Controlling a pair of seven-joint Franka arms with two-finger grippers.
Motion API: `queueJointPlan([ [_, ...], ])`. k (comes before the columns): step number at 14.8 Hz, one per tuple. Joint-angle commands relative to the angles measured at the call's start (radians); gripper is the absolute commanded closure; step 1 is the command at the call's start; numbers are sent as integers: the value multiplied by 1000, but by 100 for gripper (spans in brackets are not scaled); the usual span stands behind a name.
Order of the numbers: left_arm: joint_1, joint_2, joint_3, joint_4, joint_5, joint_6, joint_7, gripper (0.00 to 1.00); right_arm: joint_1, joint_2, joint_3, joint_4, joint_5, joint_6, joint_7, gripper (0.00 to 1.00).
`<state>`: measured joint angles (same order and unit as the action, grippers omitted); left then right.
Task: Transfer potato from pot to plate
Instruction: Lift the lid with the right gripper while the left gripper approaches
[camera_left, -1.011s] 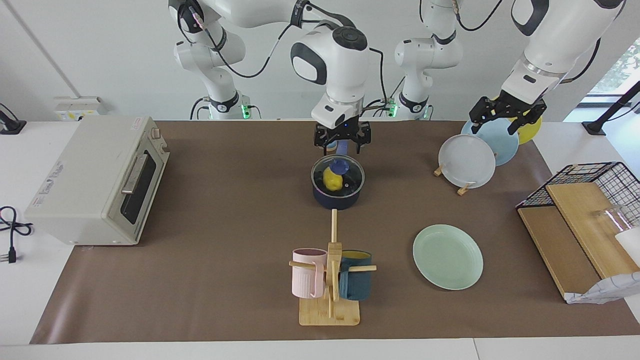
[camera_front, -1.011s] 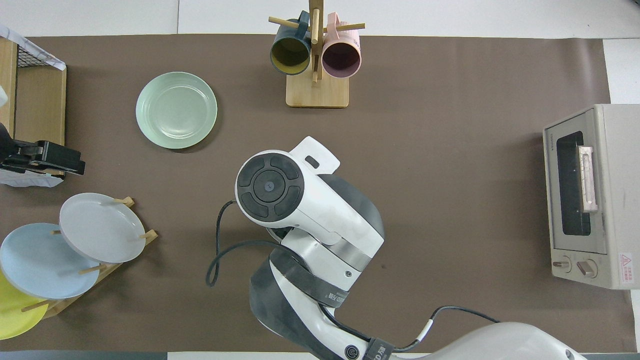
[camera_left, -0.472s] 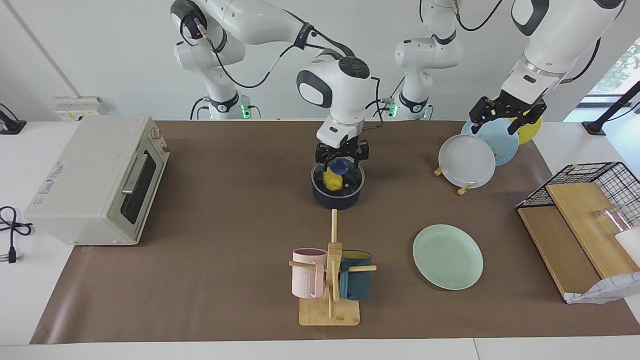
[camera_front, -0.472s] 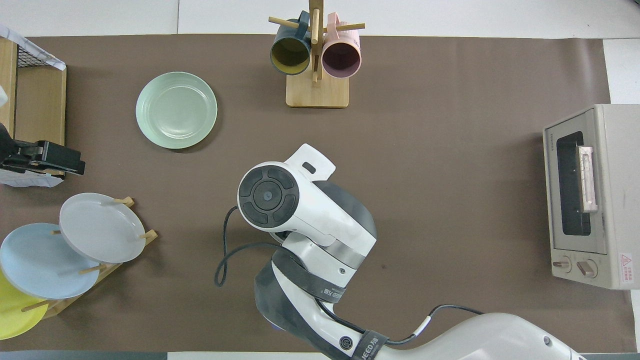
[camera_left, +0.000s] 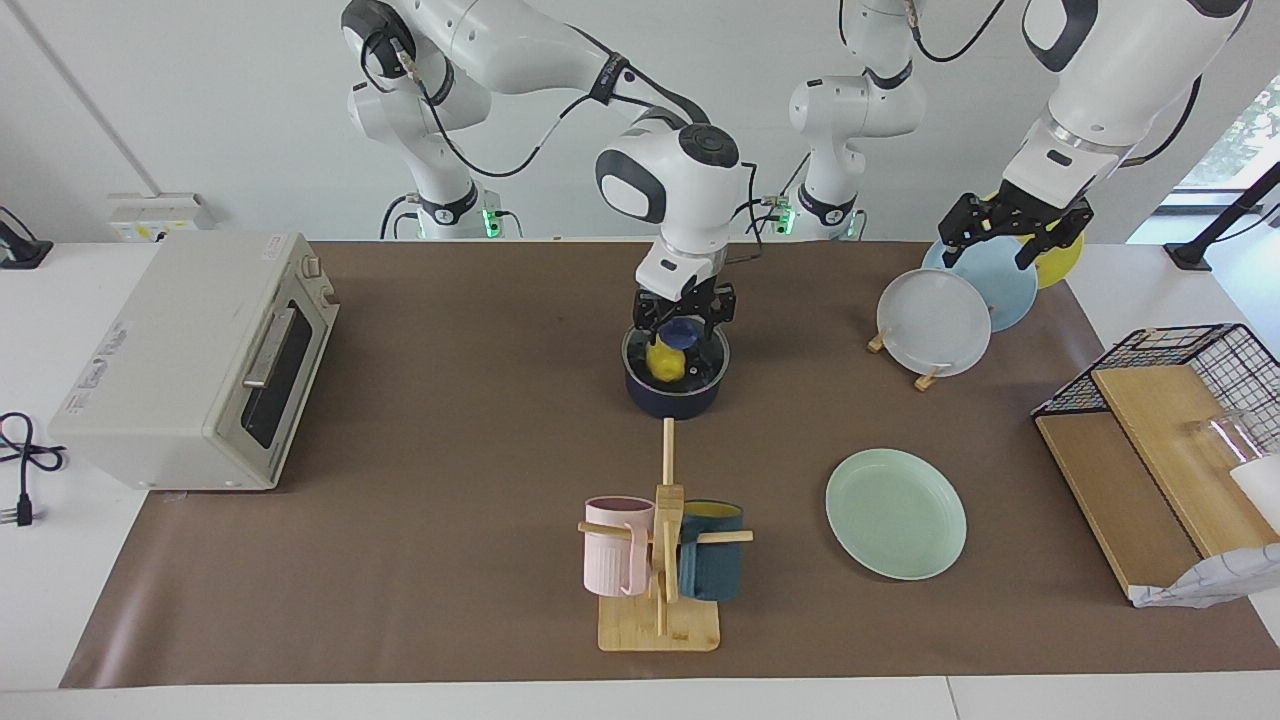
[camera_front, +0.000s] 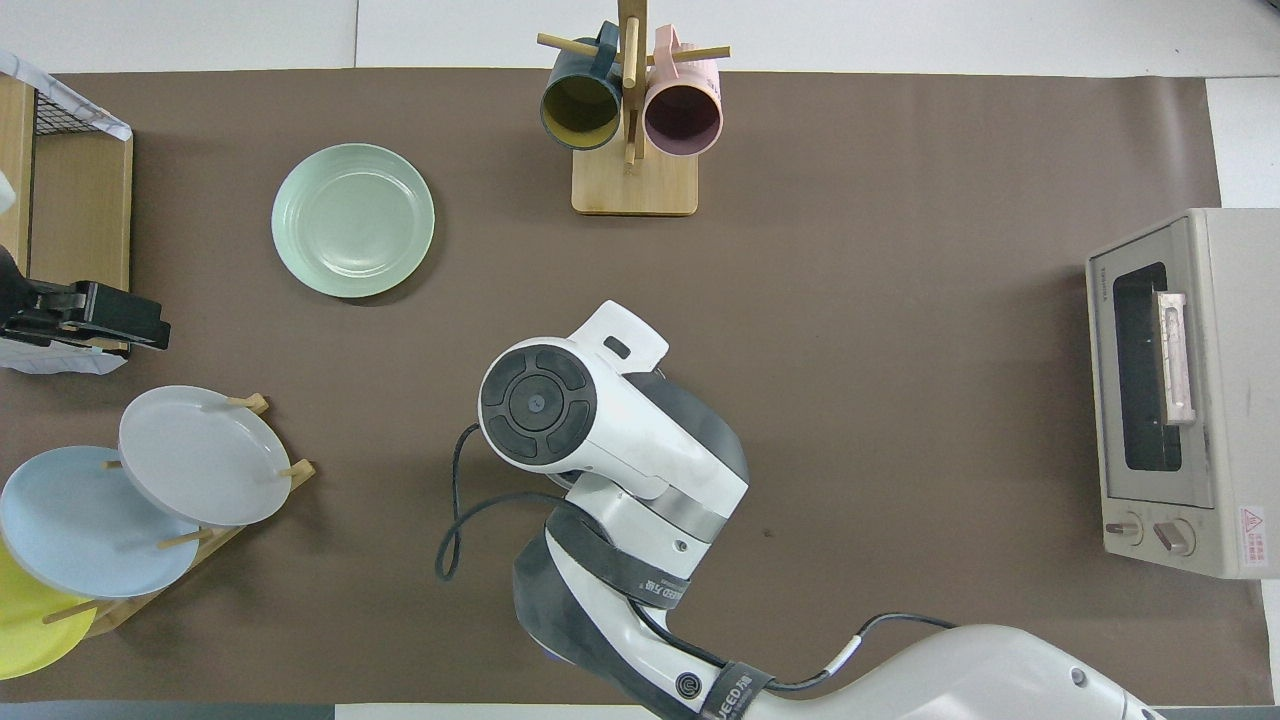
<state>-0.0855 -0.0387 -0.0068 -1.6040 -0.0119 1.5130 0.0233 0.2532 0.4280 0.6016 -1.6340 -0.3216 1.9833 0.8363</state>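
Observation:
The yellow potato (camera_left: 665, 362) lies in the dark navy pot (camera_left: 672, 398) at the middle of the table. A blue rounded part shows just above the potato. My right gripper (camera_left: 683, 328) is open and low over the pot, its fingers either side of that blue part, at rim height. In the overhead view the right arm hides the pot, the potato and this gripper. The mint-green plate (camera_left: 896, 513) lies bare, farther from the robots than the pot and toward the left arm's end; it also shows in the overhead view (camera_front: 353, 220). My left gripper (camera_left: 1008, 240) waits open over the plate rack.
A toaster oven (camera_left: 200, 360) stands at the right arm's end. A mug tree (camera_left: 662, 545) with a pink and a teal mug stands farther out than the pot. A rack holds a white plate (camera_left: 933, 322), a light blue one and a yellow one. A wire basket (camera_left: 1190, 370) and wooden boards lie at the left arm's end.
My right gripper has come down from above the pot's handle to the pot's rim, over the potato. The left arm has not moved.

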Motion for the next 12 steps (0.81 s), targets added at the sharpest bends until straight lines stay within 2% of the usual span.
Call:
queueJointPlan([
  [1,9,-14,-5,-10,12,-14,14,0,-17,-12,21,-21,-28,9,29,25],
  [3,9,-14,-5,-10,12,-14,15,0,-17,-12,20,-18,-28,5,27,32],
  [4,9,-14,-5,-10,12,-14,14,0,-17,-11,21,-17,-30,6,26,40],
  [5,9,-14,-5,-10,13,-16,15,0,-18,-11,21,-15,-30,6,24,44],
  [8,-3,-20,-7,-10,12,-14,11,0,-22,-9,20,-3,-30,-4,15,46],
  [12,-7,-20,-9,-10,12,-22,10,0,-32,-18,24,98,-25,-112,-71,46],
])
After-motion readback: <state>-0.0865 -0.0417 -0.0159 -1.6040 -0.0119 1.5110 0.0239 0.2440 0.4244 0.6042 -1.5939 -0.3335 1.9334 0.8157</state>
